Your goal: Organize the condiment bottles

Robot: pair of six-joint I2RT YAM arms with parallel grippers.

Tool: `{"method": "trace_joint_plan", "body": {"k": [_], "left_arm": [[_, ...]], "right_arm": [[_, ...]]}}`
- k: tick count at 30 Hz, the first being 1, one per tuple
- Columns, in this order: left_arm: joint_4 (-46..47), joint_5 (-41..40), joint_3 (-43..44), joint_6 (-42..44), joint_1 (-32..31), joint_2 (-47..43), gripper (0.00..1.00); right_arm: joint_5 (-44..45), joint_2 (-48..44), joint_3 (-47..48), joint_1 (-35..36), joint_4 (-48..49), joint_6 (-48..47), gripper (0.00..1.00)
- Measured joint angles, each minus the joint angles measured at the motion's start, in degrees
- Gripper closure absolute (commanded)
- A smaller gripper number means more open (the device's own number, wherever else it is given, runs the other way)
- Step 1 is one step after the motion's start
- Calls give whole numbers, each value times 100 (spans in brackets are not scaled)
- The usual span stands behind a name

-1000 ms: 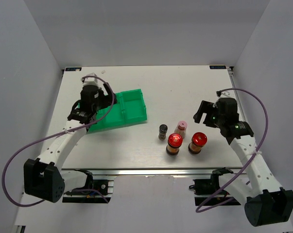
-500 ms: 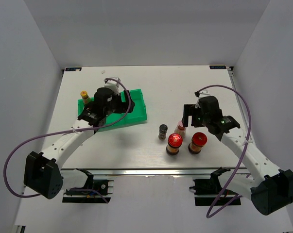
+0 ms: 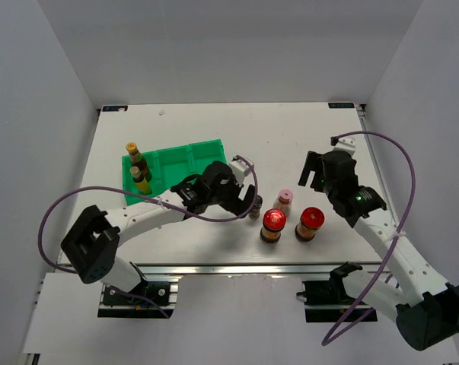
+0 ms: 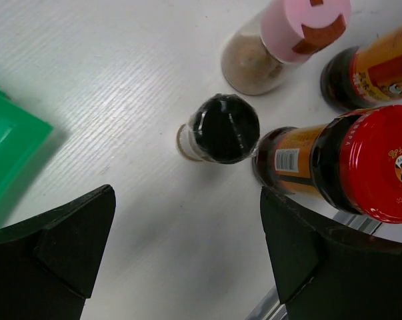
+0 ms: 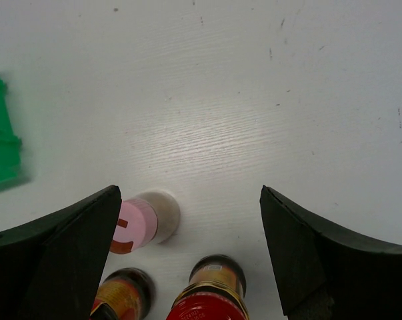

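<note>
The small grey-capped glass bottle [image 4: 224, 129] stands on the white table [image 3: 275, 137], right of the green plastic compartment tray [image 3: 189, 157]. The pink-capped bottle [image 4: 301, 27] stands just right of it. A wide dark red-lidded jar [image 3: 272, 223] and a second red-lidded jar [image 3: 310, 220] stand side by side nearer. Two slim brown yellow-capped bottles stand at the tray's left end: the far bottle [image 3: 132, 150] and the near bottle [image 3: 140, 177]. The left gripper [image 4: 184, 213] is spread and empty, with the grey-capped bottle just beyond its fingertips. The right gripper [image 5: 191, 200] is spread and empty, above the table just far of the pink-capped bottle.
</note>
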Motion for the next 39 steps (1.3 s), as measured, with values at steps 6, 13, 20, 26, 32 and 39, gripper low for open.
{"method": "trace_joint_plan", "body": {"k": [6,13,20,26,32,39], "left_arm": [[17,164,118,243,-284,380,2],[20,7,765,389,-420,1036,2],[-13,-4,957,487,-490,1464,13],[-20,-2,1029,516,-501,1482,39],[-2,-24,1069,555,-509,1482,66],[-334,-1209,1241,319,-487,1342,77]], "right_arm": [[245,-221,0,-114,52,127,11],[262,-304,0,-155,50,140,11],[361,-407,-13,-188,59,127,11],[376,-424,-44,-192,57,118,11],[376,-424,-44,-192,55,96,11],[378,-424,-46,-192,57,72,11]]}}
